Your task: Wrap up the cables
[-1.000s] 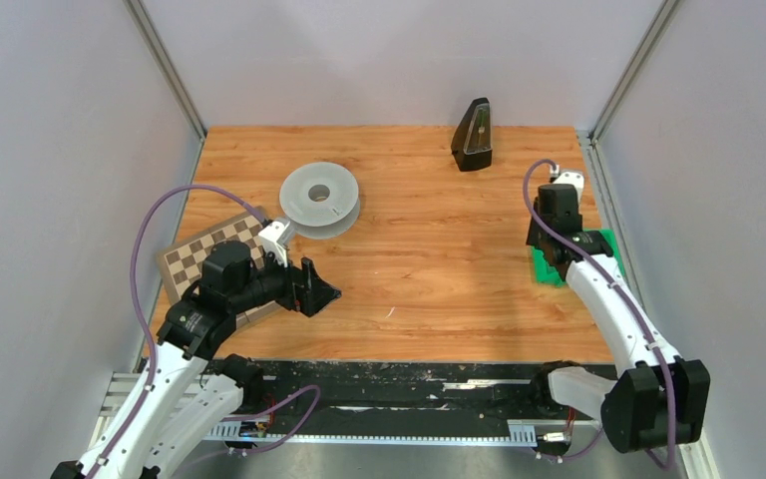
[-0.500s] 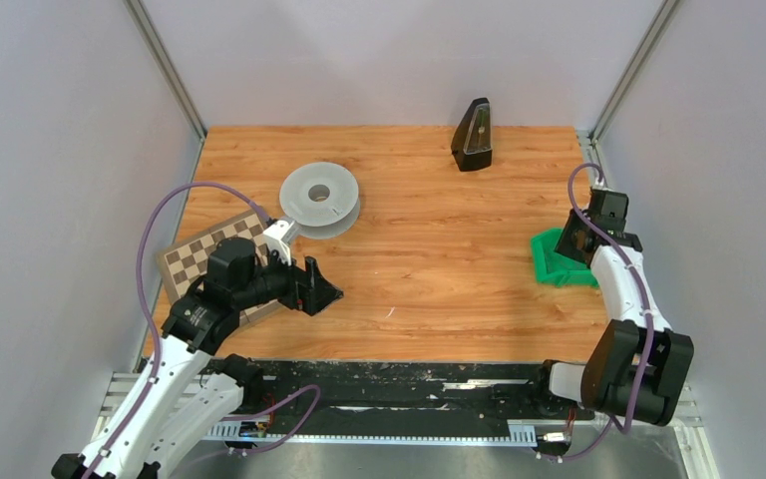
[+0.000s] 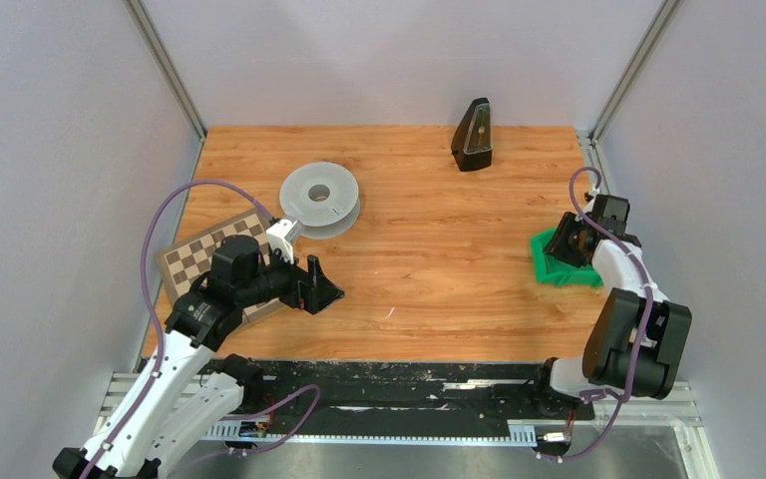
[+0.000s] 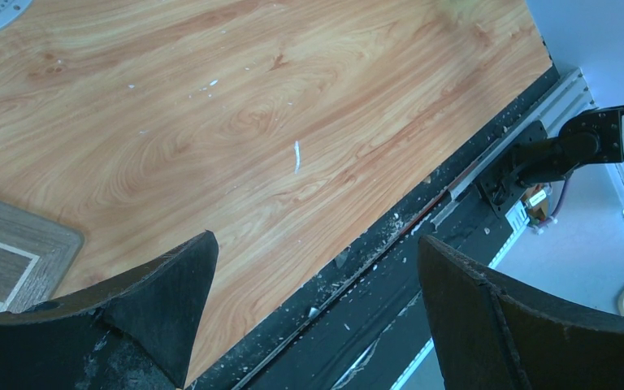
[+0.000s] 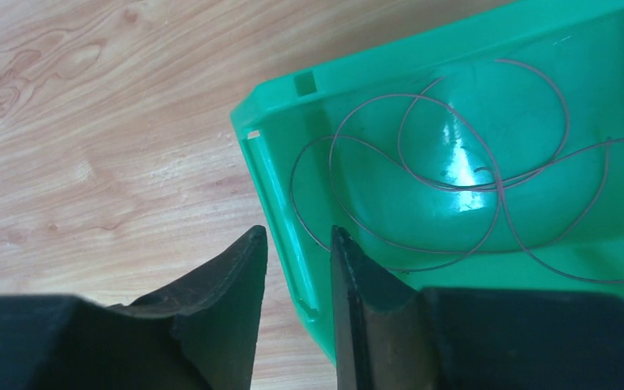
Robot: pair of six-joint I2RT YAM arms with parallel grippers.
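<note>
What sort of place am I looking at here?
Likely a robotics test booth: plain walls box in a wooden table holding practice props, a spool, a chessboard, a green bin of thin wire.

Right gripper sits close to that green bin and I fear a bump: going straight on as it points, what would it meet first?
Most likely the green bin's wall, which runs through the narrow gap between the right gripper's jaws in the wrist view. The thin cable lies further inside; depth is unclear.
</note>
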